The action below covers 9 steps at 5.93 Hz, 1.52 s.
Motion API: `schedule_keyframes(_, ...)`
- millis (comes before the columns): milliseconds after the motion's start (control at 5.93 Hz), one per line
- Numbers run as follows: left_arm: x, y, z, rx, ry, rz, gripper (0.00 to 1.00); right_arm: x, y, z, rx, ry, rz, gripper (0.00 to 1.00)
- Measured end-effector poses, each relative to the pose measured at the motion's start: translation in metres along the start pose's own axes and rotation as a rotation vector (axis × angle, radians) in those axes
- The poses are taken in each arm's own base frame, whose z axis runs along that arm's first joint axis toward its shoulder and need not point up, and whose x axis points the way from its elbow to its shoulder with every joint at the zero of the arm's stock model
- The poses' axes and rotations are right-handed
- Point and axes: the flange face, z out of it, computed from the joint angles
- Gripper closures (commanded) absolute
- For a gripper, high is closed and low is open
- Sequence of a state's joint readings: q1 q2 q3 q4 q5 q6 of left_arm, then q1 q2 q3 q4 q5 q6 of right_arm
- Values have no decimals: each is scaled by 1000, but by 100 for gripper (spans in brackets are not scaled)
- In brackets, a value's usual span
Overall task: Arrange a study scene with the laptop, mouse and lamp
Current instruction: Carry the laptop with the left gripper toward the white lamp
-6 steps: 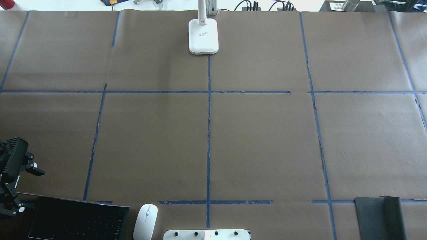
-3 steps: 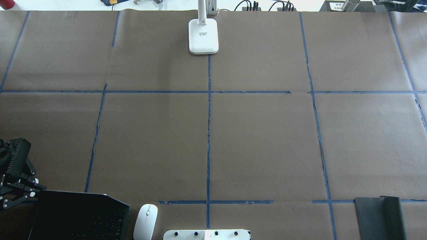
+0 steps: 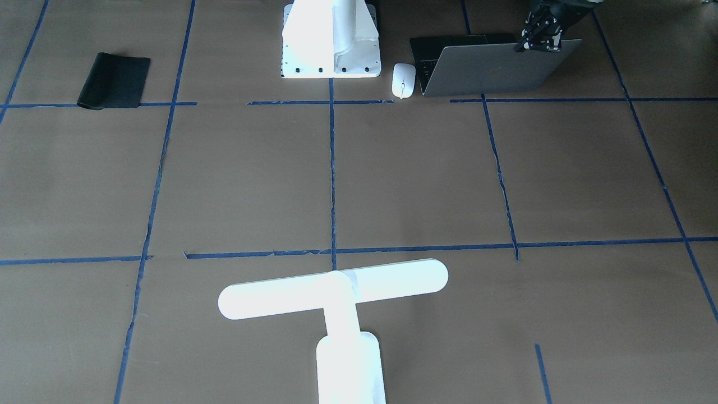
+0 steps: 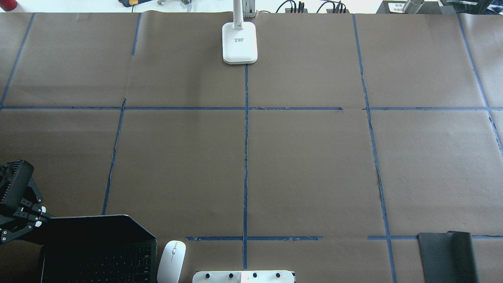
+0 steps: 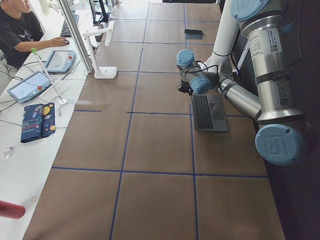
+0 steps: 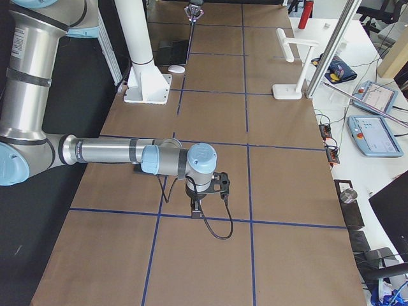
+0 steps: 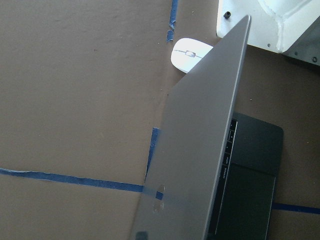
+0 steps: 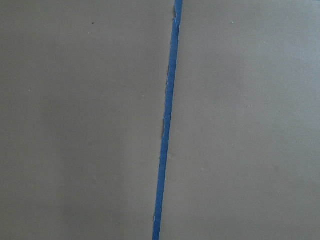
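The left hand (image 3: 537, 40) is clenched on the upper corner of the laptop (image 3: 493, 70) lid, a flat grey metal panel raised at an angle over the black keys. The laptop sits at the robot-side edge of the desk (image 4: 314, 165), which is covered in matt brown paper with blue tape lines. The glossy white oval mouse (image 3: 403, 79) lies just beside it. The white T-shaped lamp (image 3: 336, 292) stands at the far edge. The right hand (image 6: 196, 211) hangs over the paper, empty; whether it is open or closed cannot be determined.
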State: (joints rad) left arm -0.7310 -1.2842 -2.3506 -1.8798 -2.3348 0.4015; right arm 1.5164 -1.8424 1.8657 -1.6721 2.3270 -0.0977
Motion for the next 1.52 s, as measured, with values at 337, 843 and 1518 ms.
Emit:
schedule_keyframes(337,-14,1,-16,-2,-45,80,96,0,0,0,0,0,1,0)
schedule_keyframes(843,-73,-57,-45,-26,-114,141,98,0,0,0,1,0,1,0)
schedule_keyframes(1518,-194,-169,-66,-24,-189,97,99,1,0,1,-1,0,2,0)
